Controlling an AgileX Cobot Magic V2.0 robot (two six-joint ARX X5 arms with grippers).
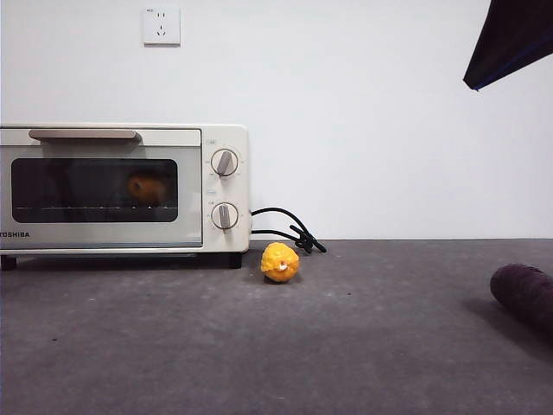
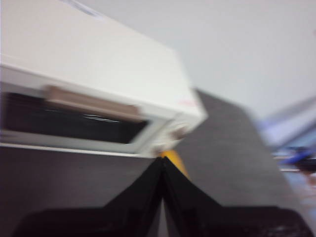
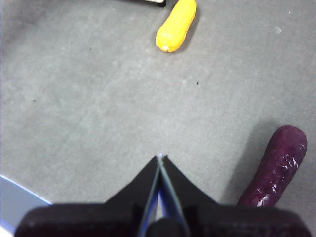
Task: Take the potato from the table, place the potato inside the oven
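Note:
The potato (image 1: 147,188) shows as an orange-brown lump behind the dark glass of the cream-white oven (image 1: 121,186), whose door is closed. In the blurred left wrist view, my left gripper (image 2: 162,160) is shut and empty, hovering in front of the oven (image 2: 98,74) near its knob side. My right gripper (image 3: 160,157) is shut on nothing above the grey table (image 3: 74,98). In the front view only a black arm tip (image 1: 510,39) shows at the top right corner.
A bright yellow bumpy, long squash-like vegetable lies just right of the oven, by its black cord (image 1: 289,229). A dark purple oblong thing (image 1: 524,294) rests at the table's right edge, close beside my right gripper in the right wrist view (image 3: 276,165).

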